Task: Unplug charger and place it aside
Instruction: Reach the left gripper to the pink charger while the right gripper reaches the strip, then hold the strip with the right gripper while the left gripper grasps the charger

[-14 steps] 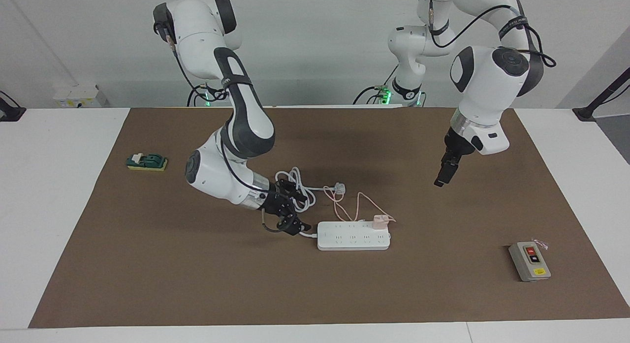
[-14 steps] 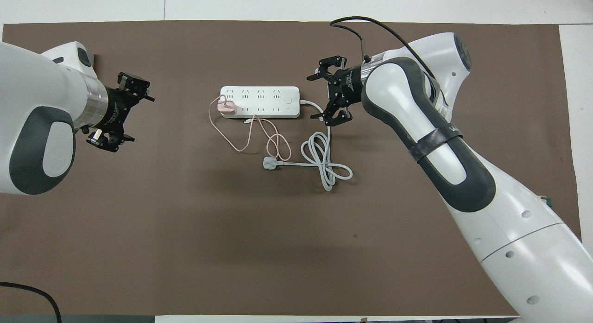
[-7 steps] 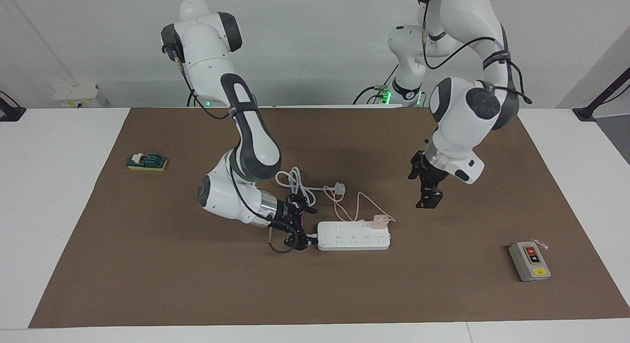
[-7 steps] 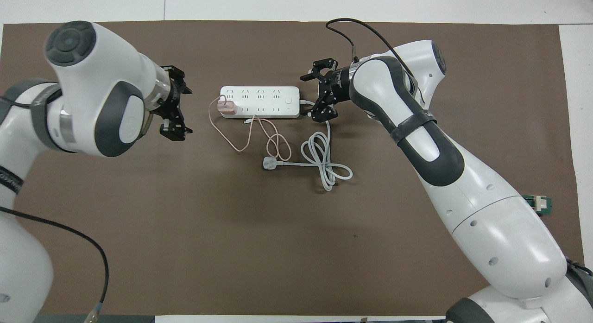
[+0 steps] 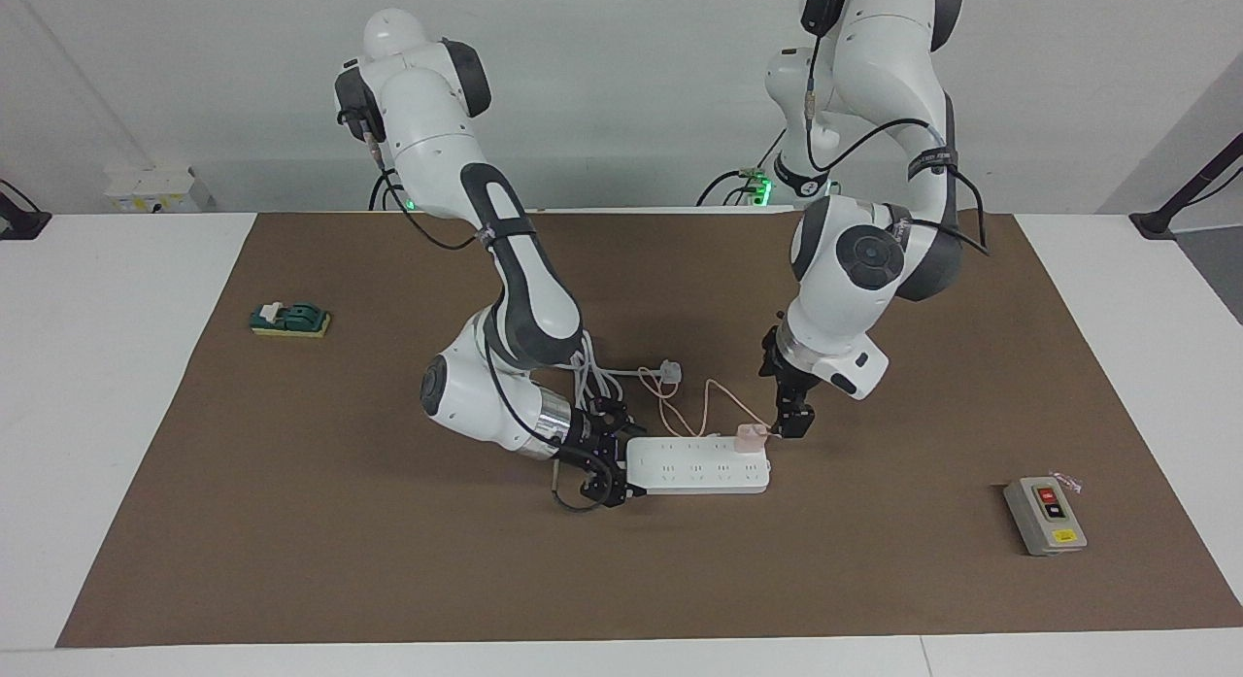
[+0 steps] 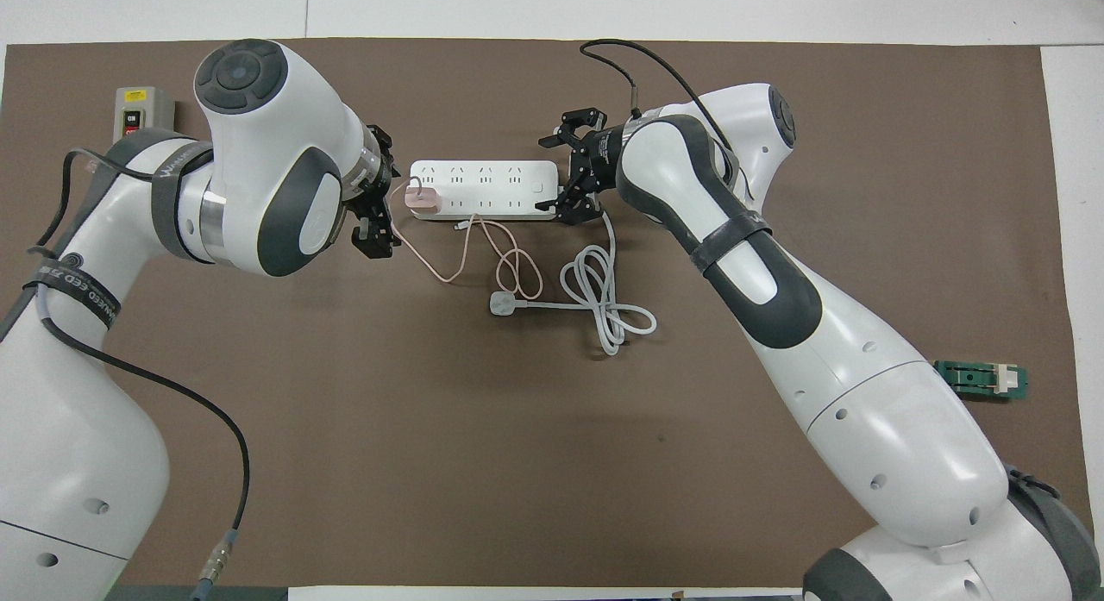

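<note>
Charger (image 5: pixel 749 436) sits plugged into the power strip (image 5: pixel 697 466), both tools open.

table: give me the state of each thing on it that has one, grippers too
charger: plugged into the power strip, cable loose on the mat
power strip: flat on the mat, its own plug lying unplugged
left gripper: open, beside the charger
right gripper: open, straddling the strip's cord end
grey switch box: lying flat
green switch: lying flat
</note>
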You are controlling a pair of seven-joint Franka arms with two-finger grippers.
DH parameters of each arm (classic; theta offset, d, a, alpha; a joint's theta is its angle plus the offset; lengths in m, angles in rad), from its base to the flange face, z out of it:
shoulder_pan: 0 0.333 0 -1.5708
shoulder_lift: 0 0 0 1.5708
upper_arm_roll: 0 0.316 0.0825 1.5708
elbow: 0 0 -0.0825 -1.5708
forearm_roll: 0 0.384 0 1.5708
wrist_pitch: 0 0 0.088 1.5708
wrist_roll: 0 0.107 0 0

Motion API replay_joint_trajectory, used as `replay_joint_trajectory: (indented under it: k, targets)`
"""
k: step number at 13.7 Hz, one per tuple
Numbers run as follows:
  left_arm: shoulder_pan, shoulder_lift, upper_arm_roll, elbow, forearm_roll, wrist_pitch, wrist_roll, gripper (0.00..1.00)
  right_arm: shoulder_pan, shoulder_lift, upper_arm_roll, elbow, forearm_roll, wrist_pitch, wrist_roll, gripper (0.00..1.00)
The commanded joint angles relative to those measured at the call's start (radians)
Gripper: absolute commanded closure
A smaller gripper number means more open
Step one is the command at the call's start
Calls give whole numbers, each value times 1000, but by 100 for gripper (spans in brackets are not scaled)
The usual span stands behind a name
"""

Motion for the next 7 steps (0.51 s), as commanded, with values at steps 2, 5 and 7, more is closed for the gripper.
replay_joint_trajectory:
  k: [2,5,7]
  targets:
    - [-16,6,4,24,19,-32,-99,0,50,48,-3,39,-15,95,16,0]
    - [-13,11,3,24,34,20,-101,0,49,47,-3,34,-38,71,14,0]
    - [-13,26,3,18,51,67,-99,0,37,47,-2,36,-35,17,16,0]
